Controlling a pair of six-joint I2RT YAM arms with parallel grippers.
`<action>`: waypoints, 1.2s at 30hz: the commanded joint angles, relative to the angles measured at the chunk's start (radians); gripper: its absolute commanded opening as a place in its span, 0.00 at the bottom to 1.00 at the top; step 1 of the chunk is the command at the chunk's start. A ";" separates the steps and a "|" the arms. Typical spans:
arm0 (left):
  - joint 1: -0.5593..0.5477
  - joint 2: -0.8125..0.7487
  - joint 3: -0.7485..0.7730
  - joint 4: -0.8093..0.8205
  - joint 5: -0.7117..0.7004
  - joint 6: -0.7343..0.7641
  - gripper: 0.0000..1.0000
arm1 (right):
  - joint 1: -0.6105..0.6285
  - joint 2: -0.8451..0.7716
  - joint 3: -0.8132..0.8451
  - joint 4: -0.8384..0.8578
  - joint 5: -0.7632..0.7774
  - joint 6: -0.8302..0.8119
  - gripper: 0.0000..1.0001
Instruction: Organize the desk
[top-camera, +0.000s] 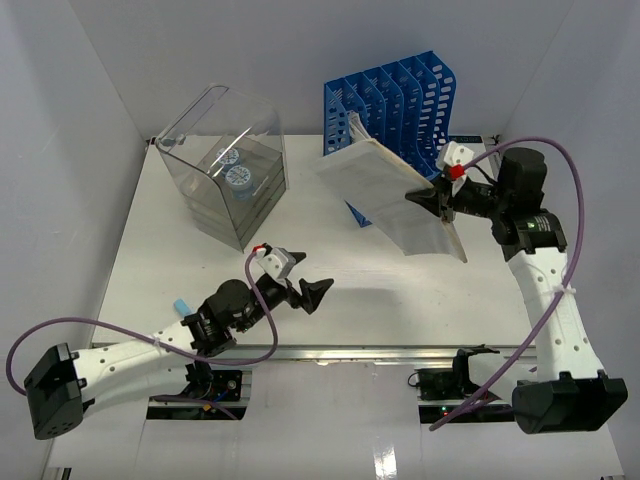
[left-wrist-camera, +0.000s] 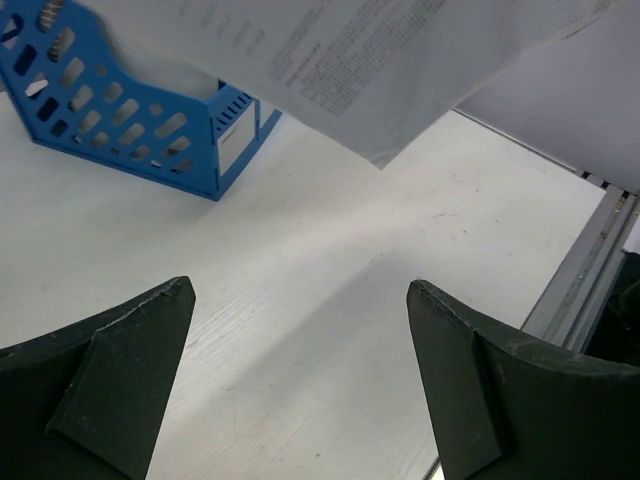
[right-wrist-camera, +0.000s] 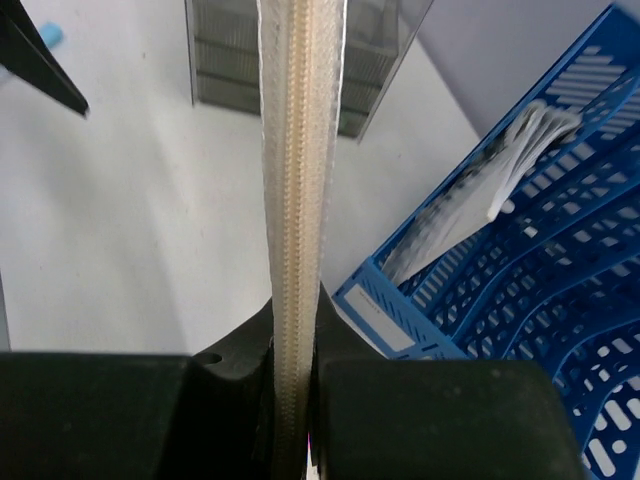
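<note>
The desk (top-camera: 160, 260) is a white tabletop with a metal rail (top-camera: 400, 352) along its front. My right gripper (top-camera: 440, 200) is shut on the zippered edge of a flat translucent document pouch (top-camera: 385, 195) holding printed sheets. It holds the pouch tilted in the air in front of the blue file rack (top-camera: 400, 100). In the right wrist view the zipper (right-wrist-camera: 300, 150) runs up between the fingers of the right gripper (right-wrist-camera: 295, 360). My left gripper (top-camera: 305, 290) is open and empty above the desk's front middle. The pouch (left-wrist-camera: 380, 60) hangs above and beyond the left gripper (left-wrist-camera: 300, 290).
A clear plastic drawer box (top-camera: 225, 170) stands at the back left. The blue rack (right-wrist-camera: 540, 250) has papers (right-wrist-camera: 490, 190) in one slot. A small light-blue object (top-camera: 181, 303) lies near the front left edge. White walls enclose the desk.
</note>
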 joint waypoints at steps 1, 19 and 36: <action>0.043 0.093 -0.007 0.376 0.131 -0.035 0.98 | -0.040 -0.097 0.005 0.207 -0.151 0.228 0.08; 0.329 0.441 0.290 0.657 0.692 -0.261 0.94 | -0.054 -0.286 -0.176 0.621 -0.392 0.710 0.08; 0.337 0.299 0.420 0.208 0.919 -0.167 0.00 | -0.054 -0.278 -0.199 0.309 -0.348 0.404 0.44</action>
